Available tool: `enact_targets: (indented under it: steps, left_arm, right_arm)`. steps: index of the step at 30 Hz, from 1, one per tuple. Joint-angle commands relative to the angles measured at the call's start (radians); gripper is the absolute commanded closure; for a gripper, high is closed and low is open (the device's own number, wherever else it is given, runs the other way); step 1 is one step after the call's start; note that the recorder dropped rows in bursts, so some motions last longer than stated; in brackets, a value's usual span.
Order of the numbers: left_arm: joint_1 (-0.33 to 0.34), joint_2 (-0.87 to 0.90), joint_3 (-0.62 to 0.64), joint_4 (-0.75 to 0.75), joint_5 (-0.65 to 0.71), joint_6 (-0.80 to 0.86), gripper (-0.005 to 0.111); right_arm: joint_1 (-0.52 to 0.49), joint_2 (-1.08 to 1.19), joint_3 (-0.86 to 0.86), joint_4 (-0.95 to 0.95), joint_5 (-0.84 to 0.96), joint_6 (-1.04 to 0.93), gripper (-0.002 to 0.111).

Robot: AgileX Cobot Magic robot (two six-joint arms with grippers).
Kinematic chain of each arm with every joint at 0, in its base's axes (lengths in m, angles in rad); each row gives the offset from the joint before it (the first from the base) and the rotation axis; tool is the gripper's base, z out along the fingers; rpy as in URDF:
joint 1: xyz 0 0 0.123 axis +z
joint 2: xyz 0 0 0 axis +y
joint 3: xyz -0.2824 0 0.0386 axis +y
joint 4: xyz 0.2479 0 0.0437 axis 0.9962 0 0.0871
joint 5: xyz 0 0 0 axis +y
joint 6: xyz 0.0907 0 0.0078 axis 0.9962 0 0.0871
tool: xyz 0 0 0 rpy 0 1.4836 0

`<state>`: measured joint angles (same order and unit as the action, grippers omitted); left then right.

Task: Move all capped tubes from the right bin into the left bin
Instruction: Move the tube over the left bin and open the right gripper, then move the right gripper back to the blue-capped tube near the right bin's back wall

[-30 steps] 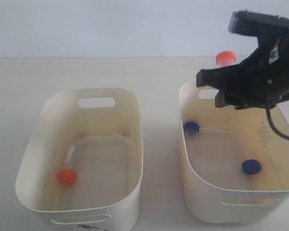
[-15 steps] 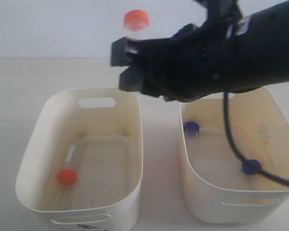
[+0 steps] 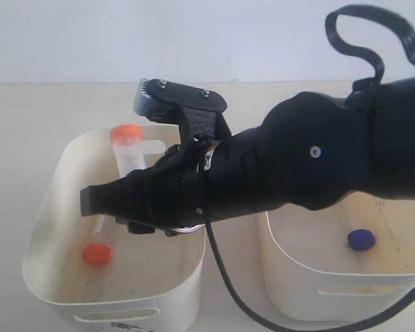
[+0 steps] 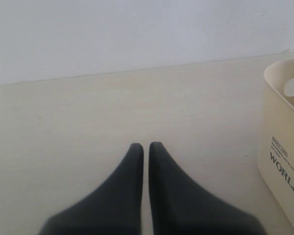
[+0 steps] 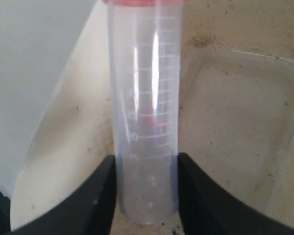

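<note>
R fingers (image 5: pixel 100 196) clamp orange-cap tube (image 5: pixel 144 98) over left bin (image 3: pixel 55 194), ext view hides grip, L fingers (image 4: pixel 130 171) together

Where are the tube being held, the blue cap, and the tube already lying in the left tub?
held tube (image 3: pixel 131 158): exterior view, clear body below its cap.
blue cap (image 3: pixel 360 239): exterior view, top of the cap.
lying tube (image 3: pixel 96 253): exterior view, its orange cap.

The left gripper (image 4: pixel 142 148) hangs over the desk (image 4: pixel 68 117), jaws almost touching; a cream bin (image 4: pixel 277 122) marked WORLD stands nearby.
</note>
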<state>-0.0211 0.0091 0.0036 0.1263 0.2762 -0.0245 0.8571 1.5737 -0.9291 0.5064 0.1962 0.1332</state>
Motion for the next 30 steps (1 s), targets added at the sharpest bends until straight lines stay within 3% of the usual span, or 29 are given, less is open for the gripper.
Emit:
enact_targets:
  steps: [1,3,5,10,13,14,20,30]
  left_arm:
    - [0.001,-0.002,-0.004,-0.007,-0.015,-0.012,0.102]
    - [0.001,-0.002,-0.004,-0.007,-0.015,-0.012,0.102]
    - [0.001,-0.002,-0.004,-0.007,-0.015,-0.012,0.102]
    - [0.001,-0.002,-0.004,-0.007,-0.015,-0.012,0.102]
    - [0.001,-0.002,-0.004,-0.007,-0.015,-0.012,0.102]
    - [0.001,-0.002,-0.004,-0.007,-0.015,-0.012,0.102]
    - [0.001,-0.002,-0.004,-0.007,-0.015,-0.012,0.102]
    - [0.001,-0.002,-0.004,-0.007,-0.015,-0.012,0.102]
  right_arm:
    - [0.002,0.009,0.0,0.003,-0.028,-0.017,0.041]
    - [0.002,0.009,0.0,0.003,-0.035,-0.017,0.038]
    - [0.0,0.004,0.0,0.003,-0.035,-0.02,0.044]
    - [-0.077,-0.087,-0.018,-0.026,0.059,-0.043,0.076]
    - [-0.208,-0.15,-0.041,-0.096,0.157,-0.057,0.104]
    - [-0.26,-0.17,-0.043,-0.102,0.177,-0.048,0.108]
    - [-0.492,-0.193,-0.043,-0.1,0.322,-0.041,0.108]
    - [-0.529,-0.026,-0.043,-0.094,0.416,-0.086,0.108]
